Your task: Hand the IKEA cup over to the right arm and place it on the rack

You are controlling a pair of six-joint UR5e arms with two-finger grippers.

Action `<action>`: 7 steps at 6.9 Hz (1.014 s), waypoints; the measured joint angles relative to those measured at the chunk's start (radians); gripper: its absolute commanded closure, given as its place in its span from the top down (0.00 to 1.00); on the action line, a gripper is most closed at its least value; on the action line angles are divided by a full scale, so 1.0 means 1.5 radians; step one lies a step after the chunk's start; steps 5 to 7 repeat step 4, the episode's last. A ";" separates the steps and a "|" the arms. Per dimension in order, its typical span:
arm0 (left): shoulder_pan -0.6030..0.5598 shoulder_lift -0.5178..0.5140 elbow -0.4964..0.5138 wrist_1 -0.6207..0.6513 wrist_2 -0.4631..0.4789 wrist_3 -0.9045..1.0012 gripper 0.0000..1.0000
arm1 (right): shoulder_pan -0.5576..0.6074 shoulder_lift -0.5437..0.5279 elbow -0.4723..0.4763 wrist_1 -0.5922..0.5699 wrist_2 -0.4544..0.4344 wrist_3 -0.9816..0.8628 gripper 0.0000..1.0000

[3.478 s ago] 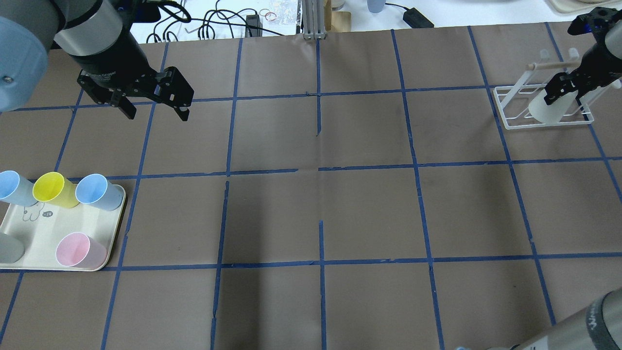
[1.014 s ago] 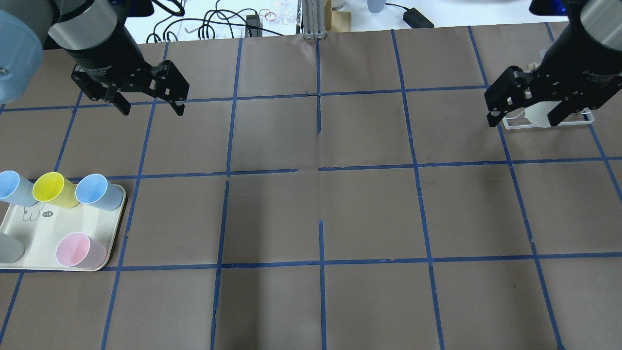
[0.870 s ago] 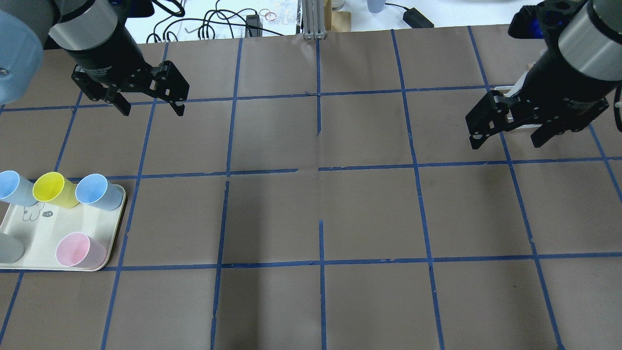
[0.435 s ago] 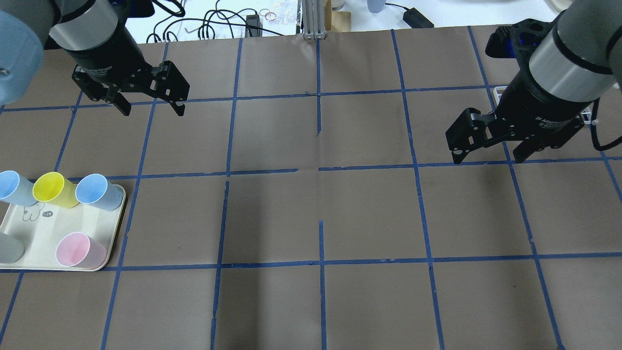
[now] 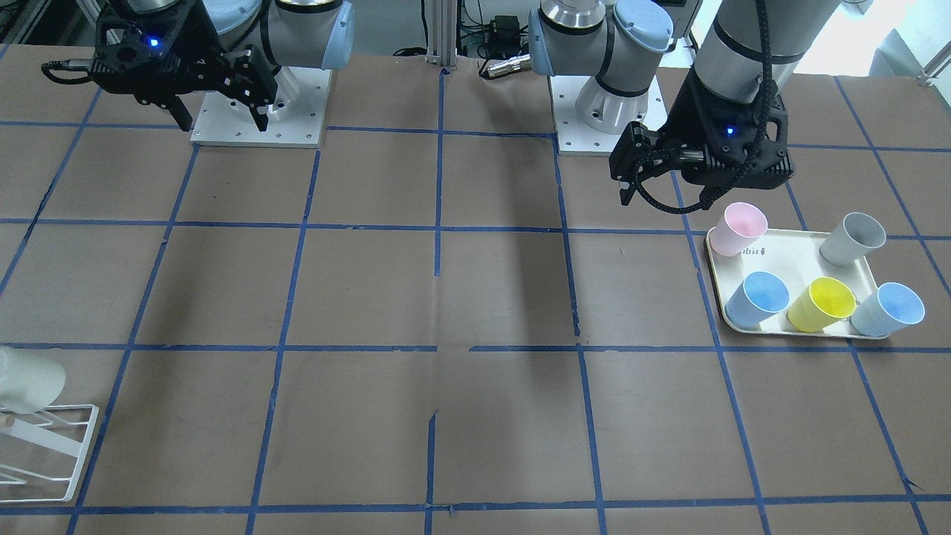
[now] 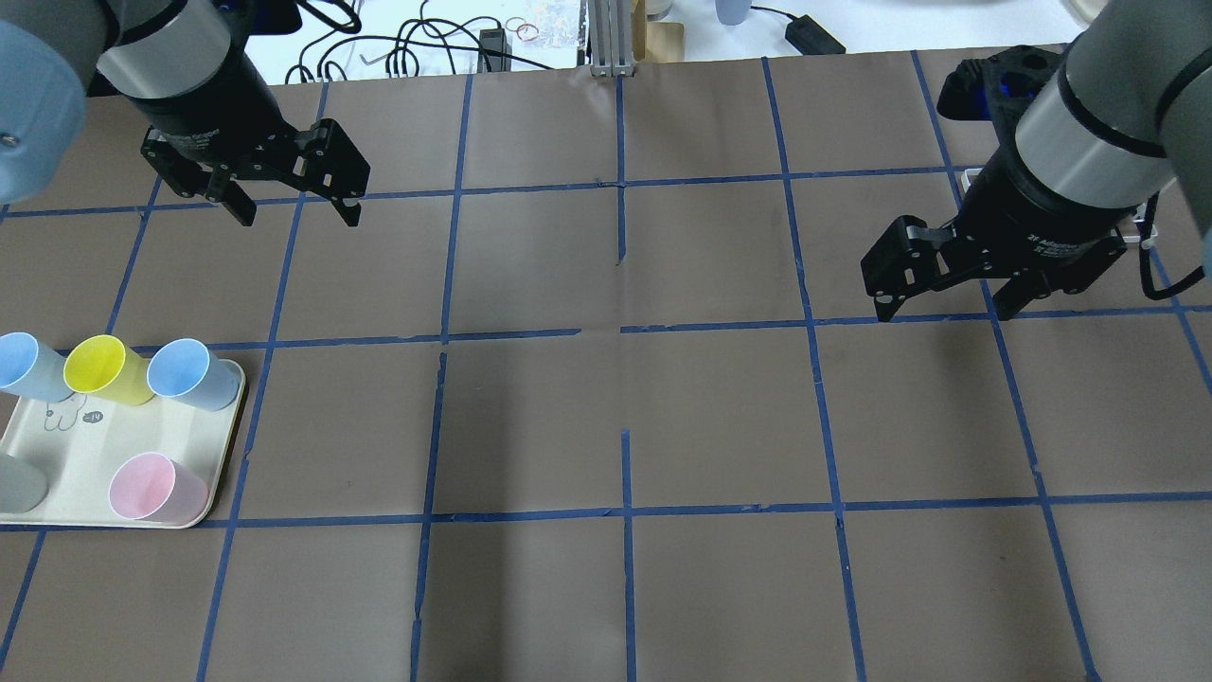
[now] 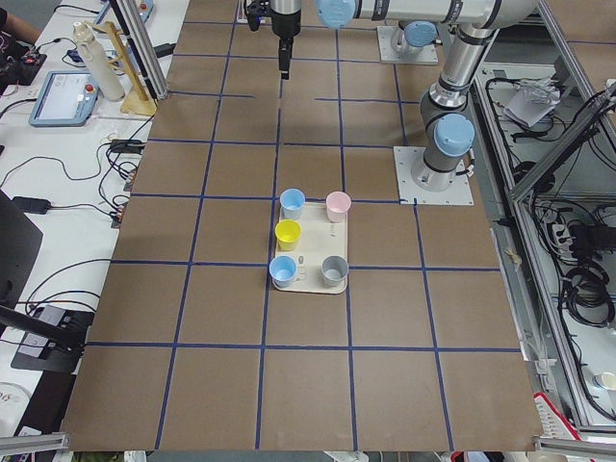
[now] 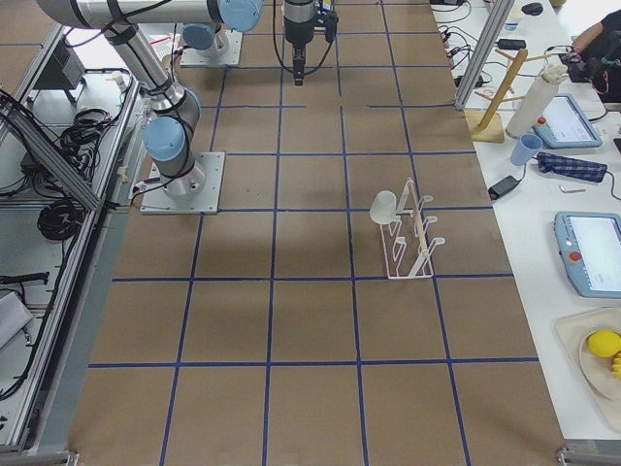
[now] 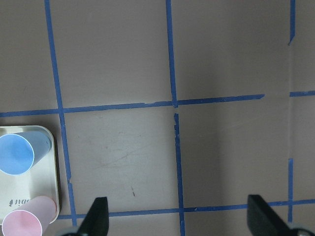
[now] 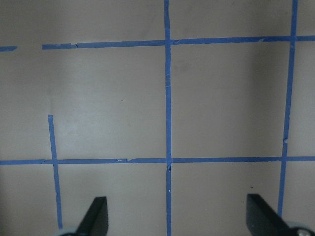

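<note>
The cream IKEA cup point(image 5: 22, 380) sits tilted on a rod of the white wire rack point(image 5: 56, 438). It also shows in the exterior right view point(image 8: 384, 205) on the rack point(image 8: 412, 243). In the overhead view the right arm hides the cup, and only a corner of the rack point(image 6: 968, 176) shows. My right gripper point(image 6: 947, 309) is open and empty, above the table and apart from the rack; it also shows in the front view point(image 5: 221, 122). My left gripper point(image 6: 298, 216) is open and empty at the far left, and shows in the front view point(image 5: 669, 200).
A cream tray point(image 6: 85, 455) at the near left holds a yellow cup point(image 6: 95, 365), two blue cups point(image 6: 185, 369), a pink cup point(image 6: 147, 485) and a grey cup point(image 6: 14, 483). Blue tape lines grid the brown table. Cables lie beyond the far edge.
The right gripper was at the cup on the rack 3.5 s ago. It has since come away open and empty, toward the table's middle. The left gripper has barely moved.
</note>
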 measured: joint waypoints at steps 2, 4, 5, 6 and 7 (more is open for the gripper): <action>-0.005 0.011 -0.015 0.000 0.000 -0.025 1.00 | 0.001 -0.001 0.011 -0.020 -0.022 0.033 1.00; -0.008 0.023 -0.029 -0.002 0.000 -0.035 1.00 | 0.006 -0.002 0.012 -0.023 -0.019 0.052 1.00; -0.008 0.023 -0.029 -0.002 0.000 -0.035 1.00 | 0.006 -0.002 0.012 -0.023 -0.019 0.052 1.00; -0.008 0.023 -0.029 -0.002 0.000 -0.035 1.00 | 0.006 -0.002 0.012 -0.023 -0.019 0.052 1.00; -0.008 0.023 -0.029 -0.002 0.000 -0.035 1.00 | 0.006 -0.002 0.012 -0.023 -0.019 0.052 1.00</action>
